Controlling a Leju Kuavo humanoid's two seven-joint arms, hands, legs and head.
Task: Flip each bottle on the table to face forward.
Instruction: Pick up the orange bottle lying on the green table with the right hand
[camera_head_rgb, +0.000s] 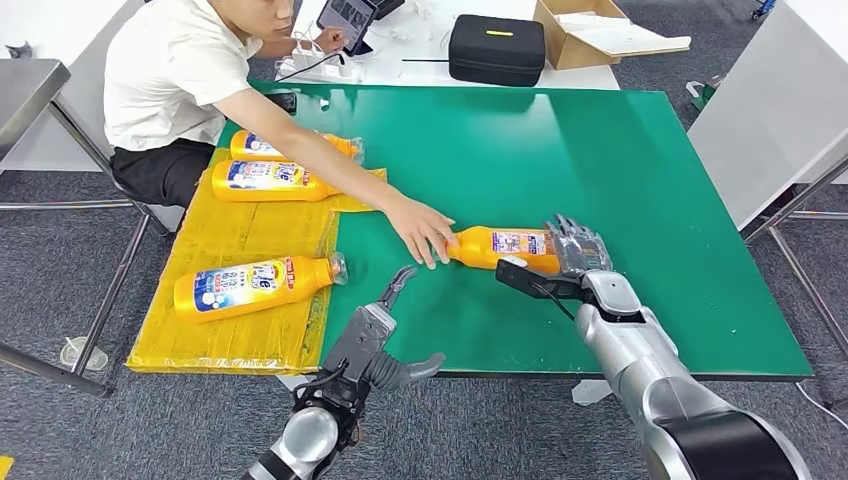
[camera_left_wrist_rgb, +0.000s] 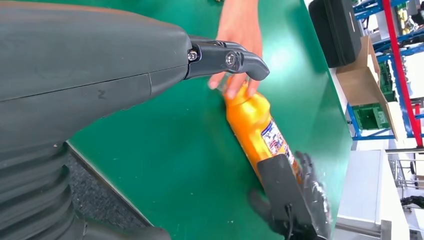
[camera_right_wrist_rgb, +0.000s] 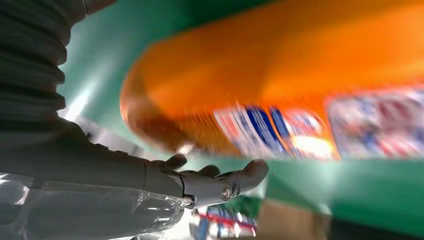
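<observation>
On the green surface (camera_head_rgb: 600, 150), near its front edge, you have one orange bottle (camera_head_rgb: 500, 245) lying on its side, label up, neck toward the person's hand (camera_head_rgb: 425, 232), which touches its cap end, probably to set or steady it for you. Your right hand (camera_head_rgb: 578, 250) sits at the bottle's base; its fingers (camera_right_wrist_rgb: 250, 172) are open beside the bottle, and they do not grip it. Your left hand (camera_head_rgb: 385, 345) hovers near the front edge, fingers (camera_left_wrist_rgb: 240, 60) apart, holding nothing. Three more bottles (camera_head_rgb: 255, 285) lie on the yellow sheet (camera_head_rgb: 230, 340), waiting.
</observation>
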